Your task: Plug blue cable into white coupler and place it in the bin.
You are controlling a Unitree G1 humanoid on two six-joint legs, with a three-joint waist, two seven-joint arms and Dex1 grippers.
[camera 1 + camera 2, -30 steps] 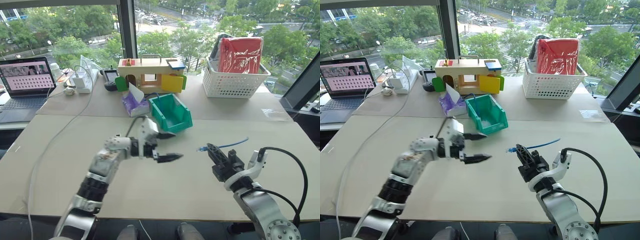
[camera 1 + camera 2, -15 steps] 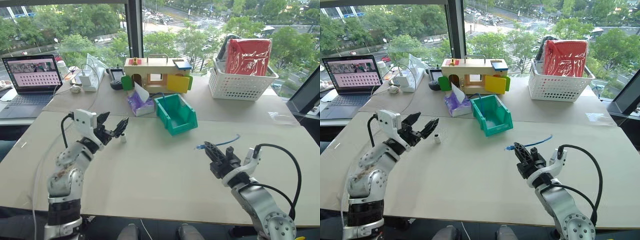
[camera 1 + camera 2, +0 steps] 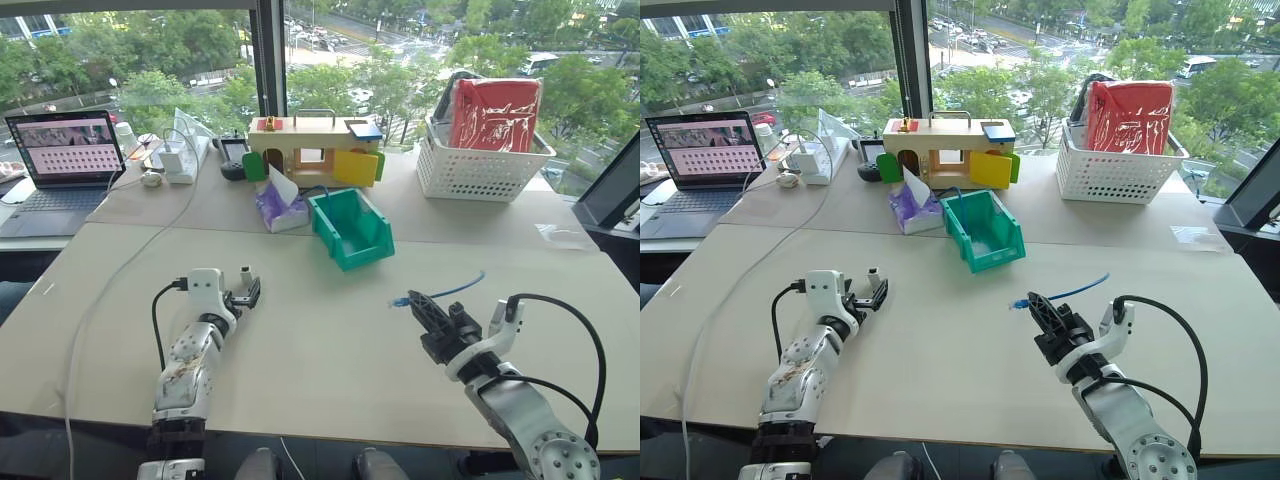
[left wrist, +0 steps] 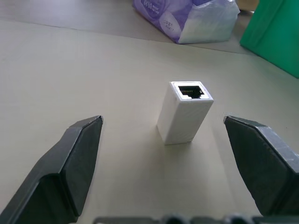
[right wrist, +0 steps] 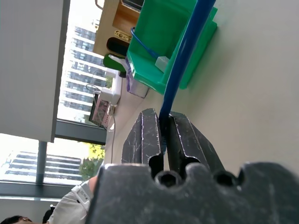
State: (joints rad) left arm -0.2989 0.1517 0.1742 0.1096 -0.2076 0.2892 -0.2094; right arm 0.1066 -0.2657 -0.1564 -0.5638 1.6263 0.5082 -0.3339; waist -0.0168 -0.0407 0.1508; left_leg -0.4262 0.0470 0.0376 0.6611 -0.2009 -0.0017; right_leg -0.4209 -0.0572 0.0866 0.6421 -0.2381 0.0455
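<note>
Table (image 3: 300, 370) as landmark. Left gripper (image 3: 247, 291) low over the table's left part, fingers (image 4: 70, 163) spread wide and grasping nothing; white coupler (image 4: 184, 112) stands upright on the table between them, touching neither, socket end up. Bin (image 3: 352, 228) sits at the table's middle rear, beside a purple tissue pack (image 3: 276, 207). Right gripper (image 3: 422, 302) above the table's right part, clenched on the blue cable (image 3: 455, 290); clear plug end sticks out toward the left, the rest trails off right above the tabletop.
</note>
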